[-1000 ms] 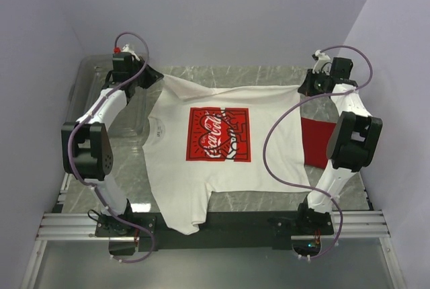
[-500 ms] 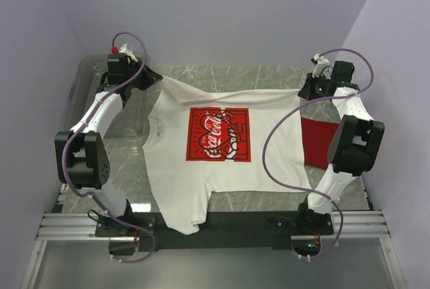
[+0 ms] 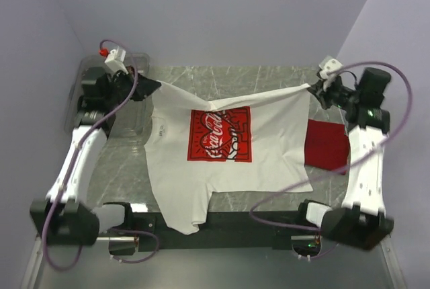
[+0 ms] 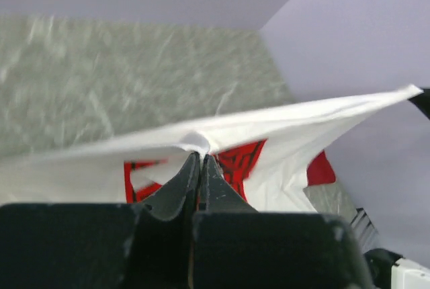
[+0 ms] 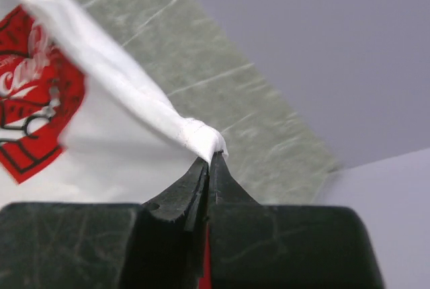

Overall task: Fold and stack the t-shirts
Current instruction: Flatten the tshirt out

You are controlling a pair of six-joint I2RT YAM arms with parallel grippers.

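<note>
Clamped shut on white t-shirt edge w/ L hand & R hand, cloth sagging btwn them; red t-shirt on surface near R hand.

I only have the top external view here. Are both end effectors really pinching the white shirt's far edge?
Observer: In the left wrist view, the left end effector is shut on a bunched bit of the white shirt.
Operator: And the right?
Observer: Its wrist view shows the right end effector shut on a rolled fold of that edge.
Operator: Is the edge lifted?
Observer: Yes; the left wrist view sees the red print beneath it.
</note>
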